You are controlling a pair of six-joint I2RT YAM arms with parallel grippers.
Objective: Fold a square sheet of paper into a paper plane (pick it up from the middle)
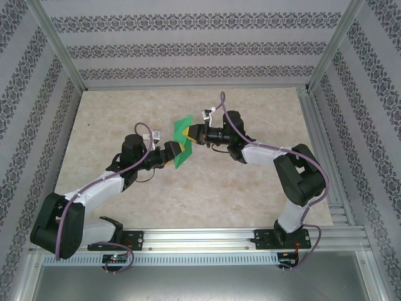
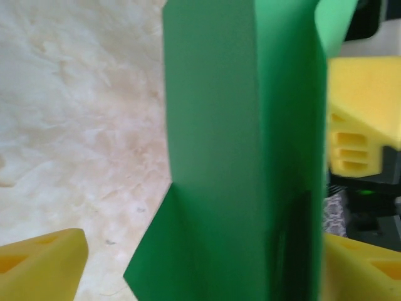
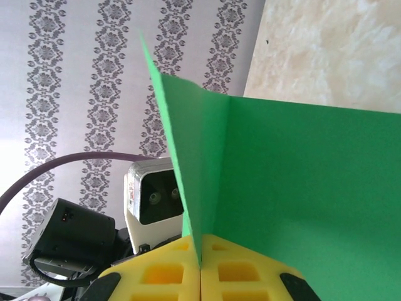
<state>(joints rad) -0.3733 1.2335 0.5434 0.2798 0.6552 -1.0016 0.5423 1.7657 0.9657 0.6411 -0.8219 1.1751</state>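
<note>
Right end effector [image 3: 200,262]: yellow pads pressed together, clamped on crease of square sheet of paper [image 3: 294,182]. Sheet stands on edge beyond pads, two green panels meeting at crease (left arm's wrist camera [image 3: 153,197] just behind). Left end effector [image 1: 176,152]: jaws spread wide. Sheet stands between its fingers [image 2: 41,263], nearer right-hand one; contact there cannot be judged. Top view: sheet sits directly between both end effectors, tips facing, close together, over middle of desk [image 1: 250,182]. Whether sheet's lower corner touches desk cannot be told.
</note>
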